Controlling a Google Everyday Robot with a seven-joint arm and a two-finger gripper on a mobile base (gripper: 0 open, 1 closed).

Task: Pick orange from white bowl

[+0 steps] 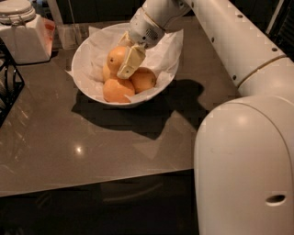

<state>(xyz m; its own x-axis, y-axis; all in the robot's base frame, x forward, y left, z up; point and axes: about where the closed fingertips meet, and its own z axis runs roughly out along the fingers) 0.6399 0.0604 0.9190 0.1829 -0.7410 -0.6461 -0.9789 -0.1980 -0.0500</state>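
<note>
The white bowl [81, 54], lined with crinkled white paper, stands at the back of the brown table and holds several oranges. My gripper [119, 62] reaches down into it from the upper right and is shut on the orange [115, 57], the topmost one. Its cream finger [130, 62] presses on the orange's right side and the other finger is hidden behind the fruit. The held orange sits on top of the pile. Three other oranges lie below it: one at the front [118, 90], one at the right [143, 79], and one partly hidden at the left [107, 73].
A white lidded jar [16, 9] sits on a white box [27, 42] at the back left, with a clear glass [69, 35] beside it. A black wire rack [8, 87] stands at the left edge. My white arm and body [243, 156] fill the right side. The table's front edge [92, 183] runs across the lower frame.
</note>
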